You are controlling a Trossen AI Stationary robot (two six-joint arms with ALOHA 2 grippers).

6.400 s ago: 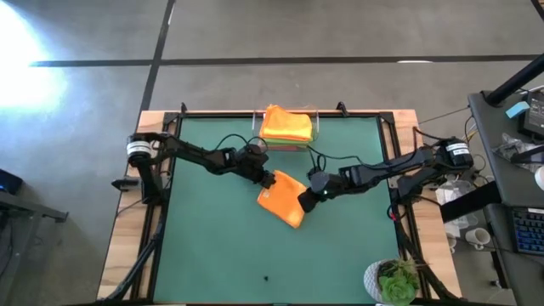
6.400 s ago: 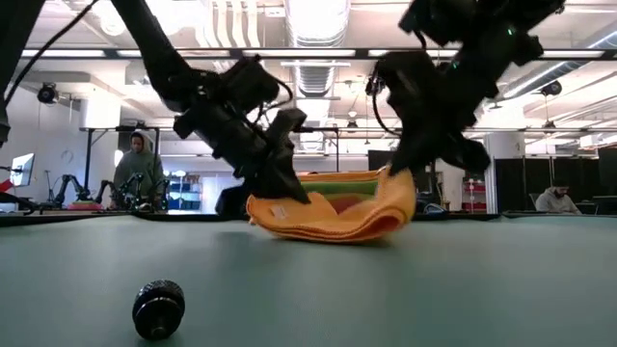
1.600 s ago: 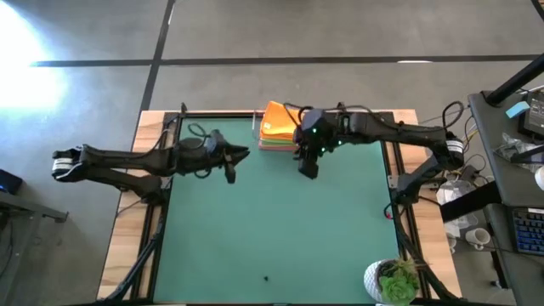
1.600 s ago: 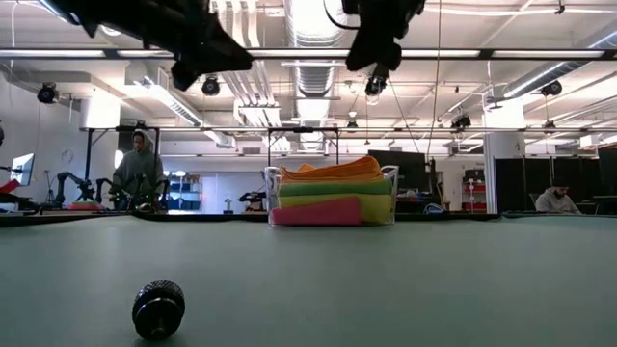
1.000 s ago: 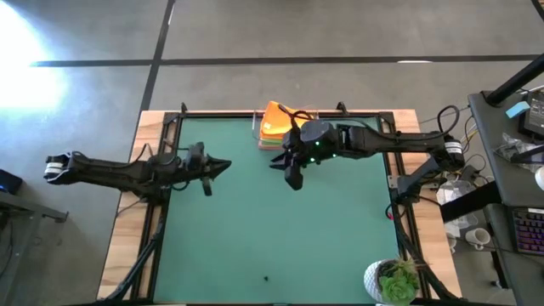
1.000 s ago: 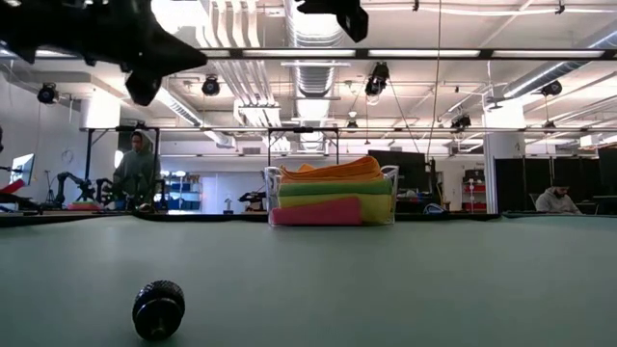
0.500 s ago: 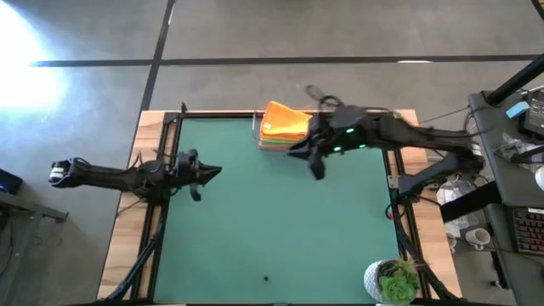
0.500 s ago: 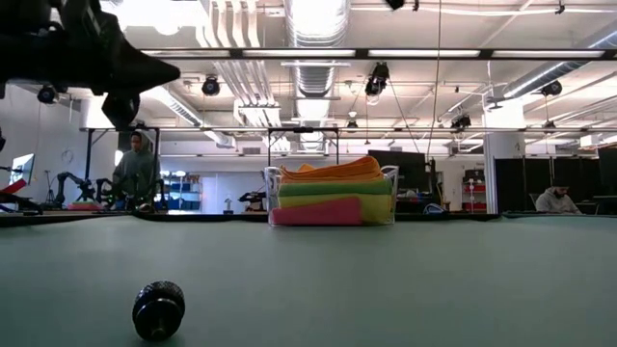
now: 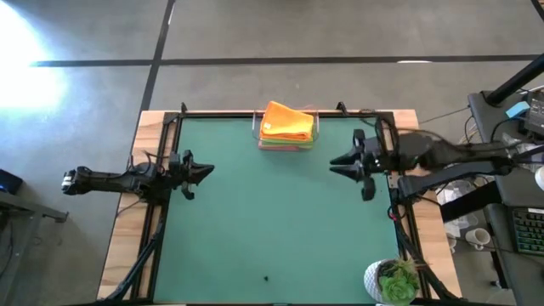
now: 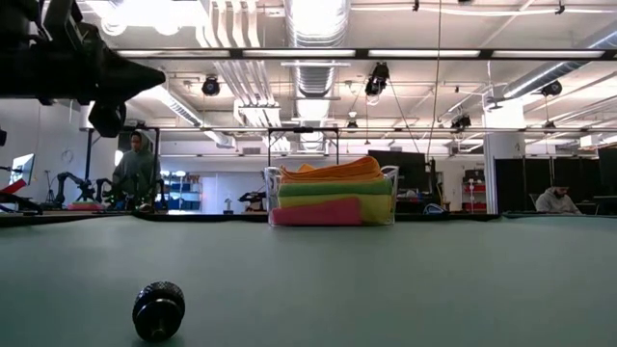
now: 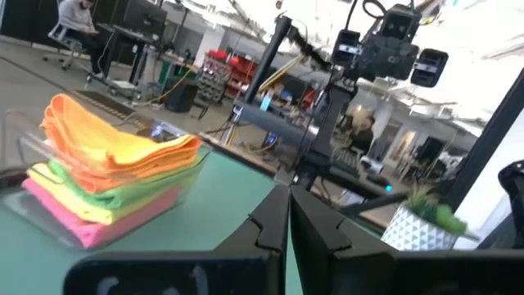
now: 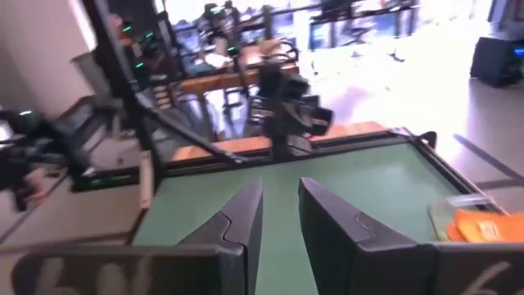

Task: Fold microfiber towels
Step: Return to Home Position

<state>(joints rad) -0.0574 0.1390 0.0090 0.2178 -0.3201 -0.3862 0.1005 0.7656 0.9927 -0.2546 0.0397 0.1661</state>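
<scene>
Listing as we find them: microfiber towels (image 9: 287, 123), folded and stacked, orange over green, yellow and pink, inside the clear tray (image 10: 273, 178) on the bench (image 9: 272, 229). Left gripper (image 9: 204, 172), well left of the tray, jaws clenched, empty. Right gripper (image 9: 333, 160), right of the tray, jaws slightly parted, empty.

Open green mat (image 9: 272, 221) across the middle, between left gripper (image 9: 204, 172) and right gripper (image 9: 333, 161) at the side edges. Blocked at the far edge by the tray (image 10: 269, 193) of towels (image 9: 287, 123), near the front by a small black knob (image 9: 266, 277).
</scene>
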